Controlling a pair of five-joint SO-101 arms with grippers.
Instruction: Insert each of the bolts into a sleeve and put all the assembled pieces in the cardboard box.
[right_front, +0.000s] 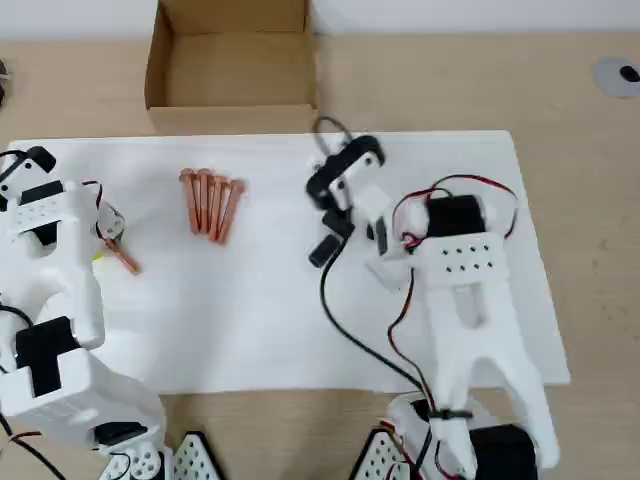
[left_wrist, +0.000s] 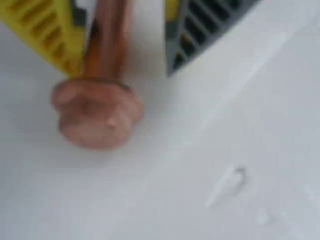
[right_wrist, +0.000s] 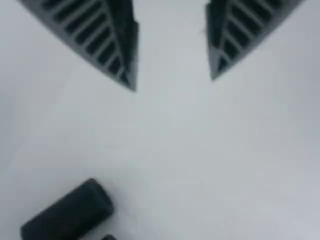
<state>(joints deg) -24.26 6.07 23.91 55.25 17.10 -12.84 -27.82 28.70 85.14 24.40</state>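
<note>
I have one bolt (left_wrist: 97, 112) between the open jaws of the left gripper (left_wrist: 122, 70), its head low over the white sheet (right_front: 260, 320) on the left of the desk (right_front: 580, 180). Four more bolts (right_front: 210, 203) lie side by side near the cardboard box (right_front: 155, 60). The right gripper (right_wrist: 172, 85) has its jaws apart, with a black sleeve (right_wrist: 67, 212) near it.

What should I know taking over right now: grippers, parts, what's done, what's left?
Left gripper: open around one bolt, low over the white sheet.
Right gripper: open above the sheet, a black sleeve lying close by.
Other bolts: bunched on the sheet, cardboard box beyond its far edge.
Done: nothing yet.
Left: every insertion, then boxing all pieces.
</note>
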